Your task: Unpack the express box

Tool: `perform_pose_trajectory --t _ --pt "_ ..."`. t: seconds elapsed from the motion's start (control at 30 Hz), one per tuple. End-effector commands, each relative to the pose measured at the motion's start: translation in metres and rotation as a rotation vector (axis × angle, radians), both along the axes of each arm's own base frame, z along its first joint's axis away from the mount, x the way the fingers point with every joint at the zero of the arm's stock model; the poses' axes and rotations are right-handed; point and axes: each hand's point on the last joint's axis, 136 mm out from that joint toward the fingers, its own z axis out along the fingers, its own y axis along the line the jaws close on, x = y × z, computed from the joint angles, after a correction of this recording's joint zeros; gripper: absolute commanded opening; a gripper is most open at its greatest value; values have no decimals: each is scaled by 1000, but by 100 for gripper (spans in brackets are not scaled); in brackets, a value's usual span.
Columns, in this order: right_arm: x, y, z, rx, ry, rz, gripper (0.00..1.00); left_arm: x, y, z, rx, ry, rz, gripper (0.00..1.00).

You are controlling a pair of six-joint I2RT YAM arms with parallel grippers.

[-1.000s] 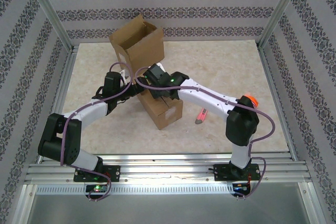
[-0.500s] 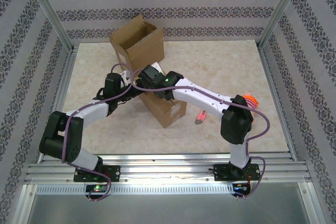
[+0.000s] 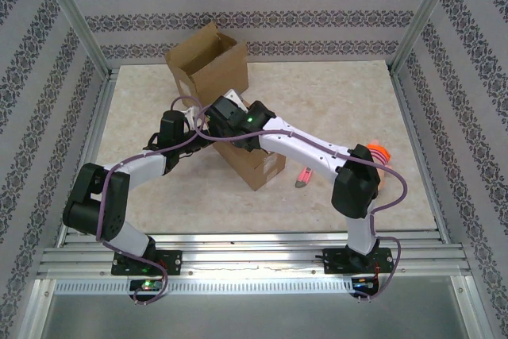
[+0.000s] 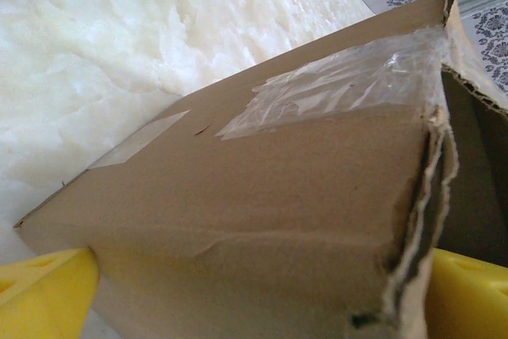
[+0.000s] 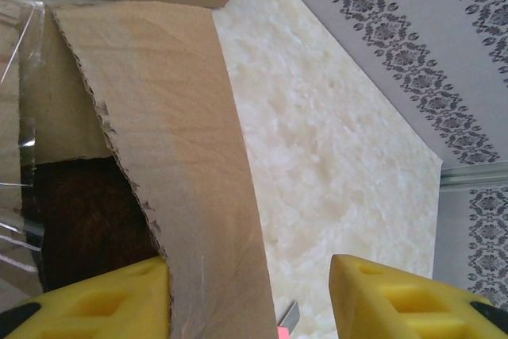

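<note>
You saw a brown cardboard box (image 3: 254,168), a cream marbled table (image 3: 333,93), yellow fingers (image 5: 397,299) (clear glossy tape (image 4: 333,85) streaked the cardboard), a pink cutter (image 3: 303,175), and grey walls (image 3: 238,17) banded with dark florals.

Right arm (image 3: 305,144) covers half of small box (image 3: 258,168); pink cutter (image 3: 304,175) partly hidden.

The open carton (image 3: 208,69) and smaller box (image 3: 255,166) blocked the frame's centre-left, while the tabletop (image 3: 341,101) at right lay partly covered.
</note>
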Motion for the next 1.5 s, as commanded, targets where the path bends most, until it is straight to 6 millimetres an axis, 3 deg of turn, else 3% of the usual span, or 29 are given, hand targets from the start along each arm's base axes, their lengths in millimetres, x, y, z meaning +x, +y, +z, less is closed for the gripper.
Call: perform_pose_trajectory --t 0.0,0.2,0.37,0.77,1.0,1.2,1.47 --pt "19 -23 49 -69 -162 -82 51 -38 14 -68 109 218 -37 100" --pt "26 -37 66 -55 -182 -103 51 -39 23 -71 133 225 -26 100" --pt "27 -41 66 -10 -158 -102 51 -40 26 -71 137 227 -23 100" --pt "19 -19 32 117 37 6 52 -35 22 -54 120 201 -33 100" --pt "8 -16 15 391 262 31 55 -18 10 -6 72 106 -76 100" --pt "9 -24 5 402 304 5 52 -1 3 56 34 -17 -98 100" --pt "7 -21 -7 453 373 2 42 4 -3 95 0 -96 -118 100"
